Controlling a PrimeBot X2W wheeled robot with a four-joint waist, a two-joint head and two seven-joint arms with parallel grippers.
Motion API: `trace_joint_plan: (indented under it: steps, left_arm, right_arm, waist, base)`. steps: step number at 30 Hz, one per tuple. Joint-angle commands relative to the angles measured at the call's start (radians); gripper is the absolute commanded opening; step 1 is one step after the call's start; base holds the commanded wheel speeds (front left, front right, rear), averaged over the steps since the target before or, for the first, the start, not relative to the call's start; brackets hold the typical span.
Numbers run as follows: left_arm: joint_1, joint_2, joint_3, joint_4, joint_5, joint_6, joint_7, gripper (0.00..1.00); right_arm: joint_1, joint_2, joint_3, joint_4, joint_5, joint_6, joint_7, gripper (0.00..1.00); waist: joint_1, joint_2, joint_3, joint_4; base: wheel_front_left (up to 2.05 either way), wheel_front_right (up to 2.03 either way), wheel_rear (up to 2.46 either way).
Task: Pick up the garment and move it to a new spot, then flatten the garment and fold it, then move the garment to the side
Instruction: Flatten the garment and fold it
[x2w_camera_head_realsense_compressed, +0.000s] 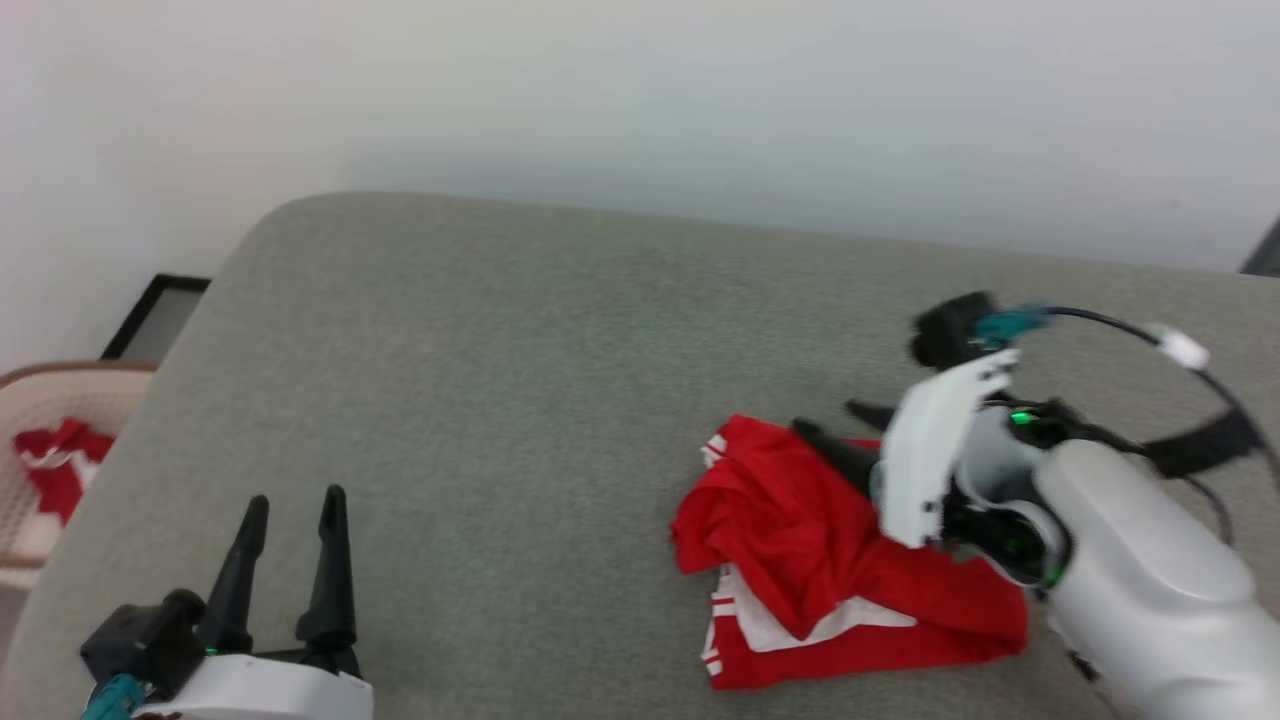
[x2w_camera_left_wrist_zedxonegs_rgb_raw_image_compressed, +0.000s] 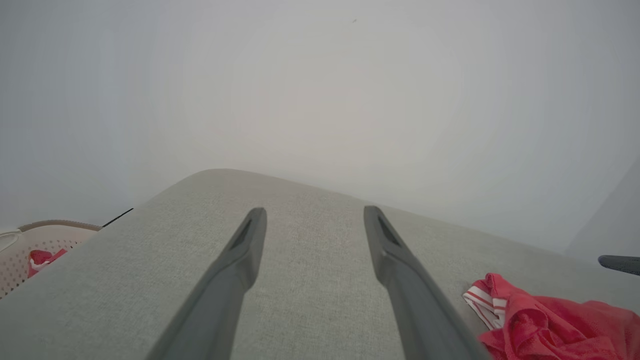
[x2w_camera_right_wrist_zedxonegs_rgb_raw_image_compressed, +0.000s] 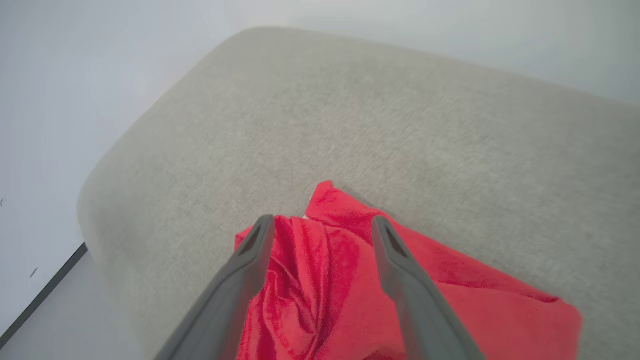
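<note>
A wide grey upholstered surface (x2w_camera_head_realsense_compressed: 500, 350) with a rounded far corner sits in front of a plain pale wall (x2w_camera_head_realsense_compressed: 640, 90). The garment (x2w_camera_head_realsense_compressed: 800, 540), red with white patches and thin red-and-white striped trim, lies in a crumpled heap on the right part of this surface, towards the near edge. In the left wrist view the garment (x2w_camera_left_wrist_zedxonegs_rgb_raw_image_compressed: 550, 325) shows at the lower right, with its striped edge turned towards the camera. The right gripper (x2w_camera_head_realsense_compressed: 823, 415) reaches in from the right on a white arm, and its 2 dark fingers point left over the heap's upper right edge. In the right wrist view the right gripper (x2w_camera_right_wrist_zedxonegs_rgb_raw_image_compressed: 322, 220) has its fingers spread wide, with folds of the garment (x2w_camera_right_wrist_zedxonegs_rgb_raw_image_compressed: 475, 310) between and beneath them. It clamps nothing, and whether the tips touch the cloth cannot be told. The left gripper (x2w_camera_head_realsense_compressed: 296, 497) sits at the lower left, well apart from the garment, with its 2 fingers pointing away from the robot. In its own wrist view the left gripper (x2w_camera_left_wrist_zedxonegs_rgb_raw_image_compressed: 314, 210) is also spread wide and empty above bare grey fabric. Beyond the surface's left edge stands a pale perforated basket (x2w_camera_head_realsense_compressed: 60, 390) holding another red-and-white cloth (x2w_camera_head_realsense_compressed: 55, 465).
</note>
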Motion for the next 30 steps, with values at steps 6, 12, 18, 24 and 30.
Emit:
trace_joint_plan:
  steps: [6,12,18,24,30]
  left_arm:
    - [0.026,0.019,0.009,-0.011,0.006,0.009,-0.001,1.00]
    - [0.041,0.034,0.023,-0.011,0.014,0.012,-0.004,1.00]
    - [0.054,0.042,0.037,-0.006,0.019,0.008,-0.008,1.00]
    - [0.069,0.055,0.055,0.011,0.032,0.002,-0.009,1.00]
    - [0.088,0.065,0.082,0.027,0.040,-0.007,-0.010,1.00]
  right_arm:
    - [0.074,-0.115,0.005,-0.076,-0.024,-0.001,-0.221,1.00]
    - [0.132,-0.202,-0.011,-0.118,-0.062,-0.001,-0.425,1.00]
    - [0.190,-0.245,-0.051,-0.117,-0.097,-0.001,-0.575,1.00]
    - [0.280,-0.269,-0.158,-0.121,-0.128,-0.001,-0.663,1.00]
    - [0.394,-0.263,-0.280,-0.155,-0.181,-0.001,-0.679,1.00]
  waist:
    - [0.0000,0.0000,-0.027,-0.084]
    - [0.0000,0.0000,-0.036,-0.129]
    - [0.0000,0.0000,-0.045,-0.159]
    - [0.0000,0.0000,-0.055,-0.182]
    - [0.0000,0.0000,-0.061,-0.199]
  base:
    - [0.00,0.00,0.00]
    - [0.00,0.00,0.00]
    - [0.00,0.00,0.00]
    - [0.00,0.00,0.00]
    - [0.00,0.00,0.00]
